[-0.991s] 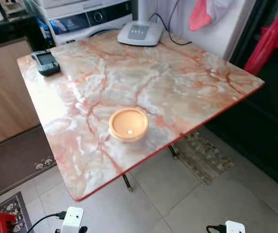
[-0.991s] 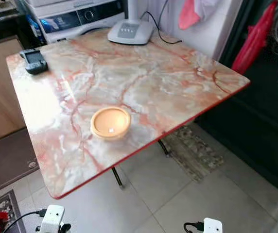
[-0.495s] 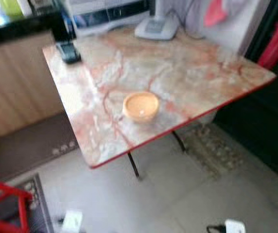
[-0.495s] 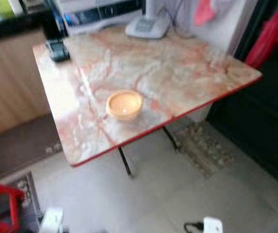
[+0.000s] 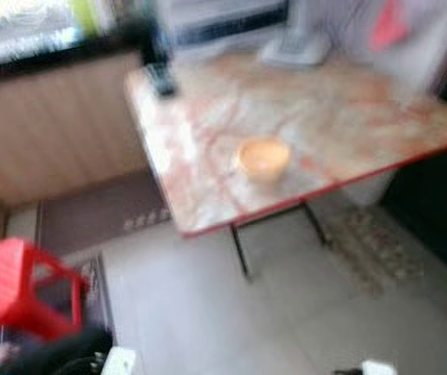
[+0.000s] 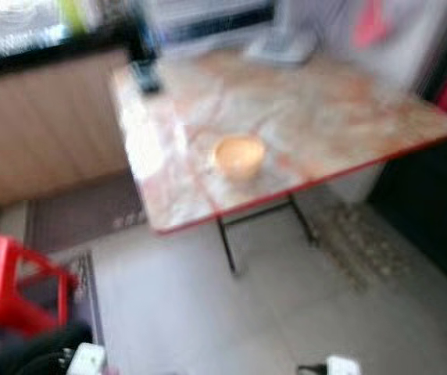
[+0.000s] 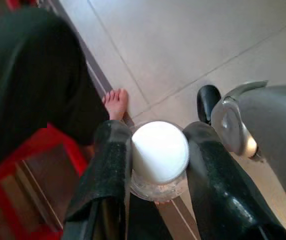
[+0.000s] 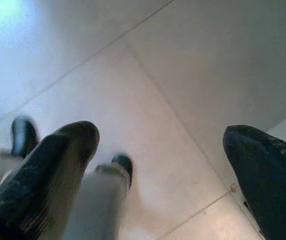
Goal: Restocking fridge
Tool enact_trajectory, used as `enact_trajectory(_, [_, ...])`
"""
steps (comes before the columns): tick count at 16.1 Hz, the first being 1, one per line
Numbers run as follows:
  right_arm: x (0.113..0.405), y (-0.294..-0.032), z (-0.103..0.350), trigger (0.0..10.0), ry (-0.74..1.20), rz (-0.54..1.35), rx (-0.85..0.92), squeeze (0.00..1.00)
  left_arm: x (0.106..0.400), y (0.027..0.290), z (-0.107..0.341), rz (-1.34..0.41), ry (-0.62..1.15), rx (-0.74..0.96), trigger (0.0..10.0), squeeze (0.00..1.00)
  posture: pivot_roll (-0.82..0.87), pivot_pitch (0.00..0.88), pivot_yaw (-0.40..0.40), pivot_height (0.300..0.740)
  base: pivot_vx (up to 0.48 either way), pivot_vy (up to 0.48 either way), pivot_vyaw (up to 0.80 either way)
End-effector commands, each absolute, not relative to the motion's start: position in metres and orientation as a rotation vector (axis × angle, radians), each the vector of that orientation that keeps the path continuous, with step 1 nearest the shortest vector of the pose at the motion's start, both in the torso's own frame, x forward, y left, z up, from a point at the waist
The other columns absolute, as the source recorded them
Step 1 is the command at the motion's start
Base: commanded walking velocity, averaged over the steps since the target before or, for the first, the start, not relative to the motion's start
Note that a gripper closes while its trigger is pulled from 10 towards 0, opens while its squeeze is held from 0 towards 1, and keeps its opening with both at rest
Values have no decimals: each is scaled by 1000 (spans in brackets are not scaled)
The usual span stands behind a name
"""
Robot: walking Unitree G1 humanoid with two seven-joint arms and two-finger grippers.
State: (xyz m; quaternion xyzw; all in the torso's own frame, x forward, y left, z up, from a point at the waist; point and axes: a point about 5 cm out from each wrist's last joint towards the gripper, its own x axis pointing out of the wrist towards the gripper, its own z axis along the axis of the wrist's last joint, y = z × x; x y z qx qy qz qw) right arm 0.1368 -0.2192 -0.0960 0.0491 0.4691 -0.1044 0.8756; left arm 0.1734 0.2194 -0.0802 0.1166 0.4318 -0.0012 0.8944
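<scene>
Closest in, the left hand [image 7: 153, 175] hangs low over the pale tiled floor [image 7: 183, 45] with its two black fingers clamped on either side of a small clear plastic jar with a white lid [image 7: 159, 155], so the thing meant for the fridge is riding in that hand, not on any surface. Right below it there's a person's bare foot [image 7: 115, 102] and a dark trouser leg [image 7: 30, 80], plus a red plastic stool [image 5: 16, 285] just beside them. The right hand [image 8: 163, 165] hangs idle, fingers spread well apart with nothing between them, just floor tiles under it. Further out, the head views are smeared, so take the details loosely: a marble-patterned folding surface with a red edge [image 5: 348, 117] carries a shallow orange bowl [image 5: 263, 158] near its front edge, a small dark device [image 5: 161, 78] at the far corner and a pale grey appliance base [image 5: 294, 48] at the back. No fridge anywhere in sight. What worries me: the person's foot is very close to the robot's path, and the grip is only on the jar's sides, so a jolt mid-stride could let it slip and drop onto the tiles.
</scene>
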Motion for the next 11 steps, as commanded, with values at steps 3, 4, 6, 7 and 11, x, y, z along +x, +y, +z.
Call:
enact_trajectory(3, [131, -222, -98, 10000, 1012, -213, 93, 0, 181, 217, -77, -11, 872, 245, 10000, 0, 59, 127, -20, 740, 0, 0, -742])
enact_trajectory(4, [131, -222, -98, 10000, 1014, -211, 92, 0, 181, 217, -77, -10, 872, 246, 10000, 0, 60, 127, -20, 740, 0, 0, -800])
enact_trajectory(6, [130, -222, -99, 10000, 1031, -201, 79, 0, 182, 217, -77, -12, 871, 247, 10000, 0, 59, 128, -18, 740, 0, 0, -800])
enact_trajectory(7, [130, -222, -99, 10000, 1035, -197, 78, 0, 182, 217, -77, -13, 871, 248, 10000, 0, 59, 128, -18, 740, 0, 0, -800])
enact_trajectory(11, [130, -221, -99, 10000, 1045, -189, 78, 0, 182, 217, -76, -41, 878, 286, 10000, 0, 62, 129, -12, 740, 0, 0, -800])
